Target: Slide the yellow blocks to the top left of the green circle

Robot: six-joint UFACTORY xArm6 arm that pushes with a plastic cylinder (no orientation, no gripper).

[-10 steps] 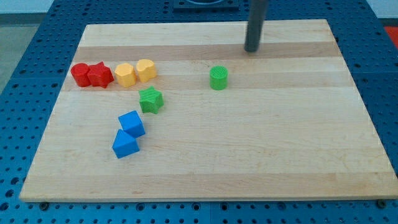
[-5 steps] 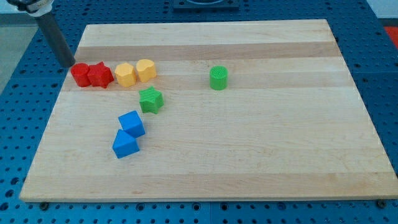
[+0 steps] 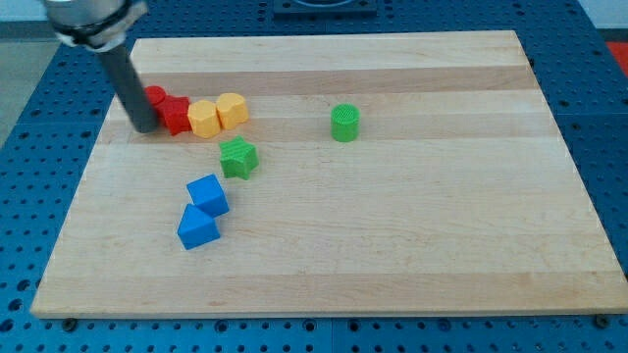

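Note:
Two yellow blocks (image 3: 204, 119) (image 3: 232, 109) sit side by side at the board's upper left, touching each other. The green circle (image 3: 344, 123) stands well to their right, upper middle of the board. My tip (image 3: 144, 128) is at the left end of the row, against the red blocks. One red block (image 3: 177, 115) touches the left yellow block; another red block (image 3: 155, 96) sits behind it, partly hidden by the rod.
A green star block (image 3: 237, 157) lies just below the yellow blocks. Two blue blocks (image 3: 208, 194) (image 3: 197, 226) lie below it, touching. The wooden board (image 3: 412, 245) rests on a blue perforated table.
My tip swung from the board's top right to its left edge, then moved down and right against the red blocks, shifting them right and crowding them against the left yellow block.

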